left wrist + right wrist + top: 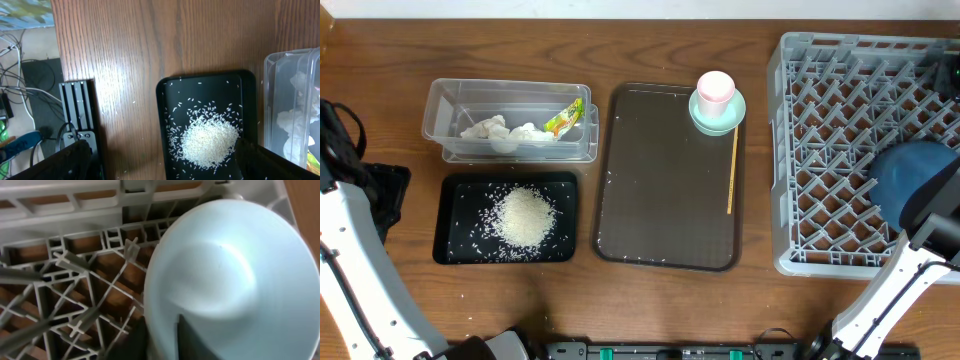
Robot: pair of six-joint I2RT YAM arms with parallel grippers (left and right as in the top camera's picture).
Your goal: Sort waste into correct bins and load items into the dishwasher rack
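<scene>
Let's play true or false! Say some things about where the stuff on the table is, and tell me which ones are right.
1. The rice lies in the black tray. True.
2. The pink cup is in the grey rack. False: it stands on the mint green dish.
3. The tissue wads are in the clear tub. True.
4. The wooden stick is in the clear tub. False: it lies on the brown tray.
5. A blue bowl is in the grey rack. True.

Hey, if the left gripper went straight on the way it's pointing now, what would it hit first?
The left gripper would probably meet the rice heap in the black tray; depth is unclear.
</scene>
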